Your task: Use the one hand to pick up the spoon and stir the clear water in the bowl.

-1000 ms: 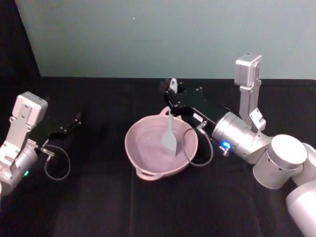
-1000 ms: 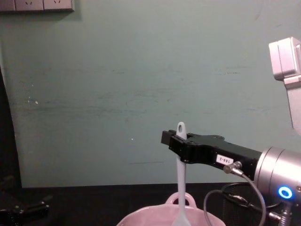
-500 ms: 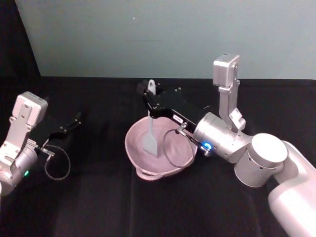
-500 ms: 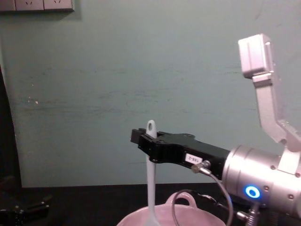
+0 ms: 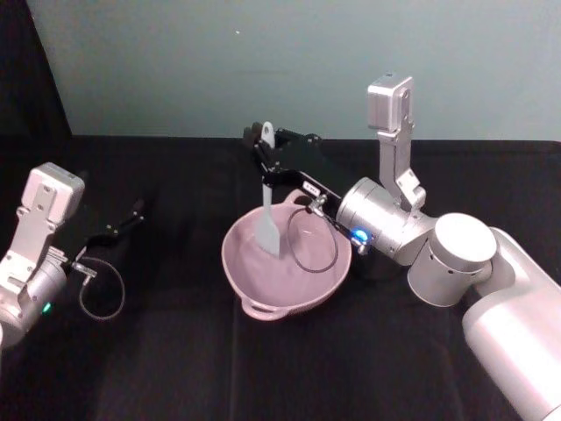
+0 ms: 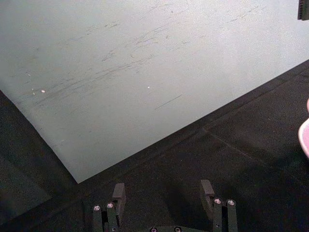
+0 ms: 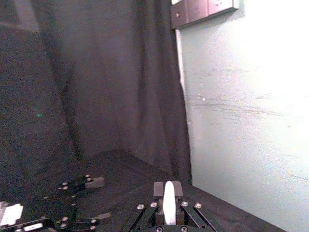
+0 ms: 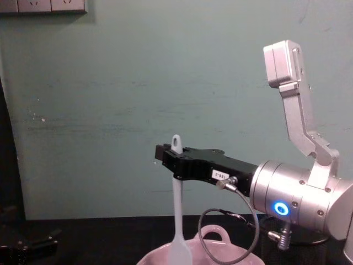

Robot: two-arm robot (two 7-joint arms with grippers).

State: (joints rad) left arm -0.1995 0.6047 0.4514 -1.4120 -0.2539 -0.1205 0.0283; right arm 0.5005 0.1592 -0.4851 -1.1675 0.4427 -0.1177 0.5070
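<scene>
The pale pink bowl (image 5: 289, 296) stands on the black worktop (image 5: 175, 360), and the other places here are given from it. The right gripper (image 5: 263, 154) is above the far left part of the bowl, with its fingers pressed on the handle of the white spoon (image 5: 266, 200), pinching it just under the end with the hole. The spoon hangs almost upright, and its flat head is down inside the bowl, below the wavy rim on the left half. Whether the head touches the bottom I cannot tell. The clear water cannot be made out against the glossy inside of the bowl. In the chest view the spoon (image 8: 176, 210) goes down from the right gripper (image 8: 168, 157) into the bowl (image 8: 150, 256). The left gripper (image 5: 136, 210) is well to the left of the bowl, low over the worktop, with its fingers (image 6: 118, 192) spread and nothing between them.
</scene>
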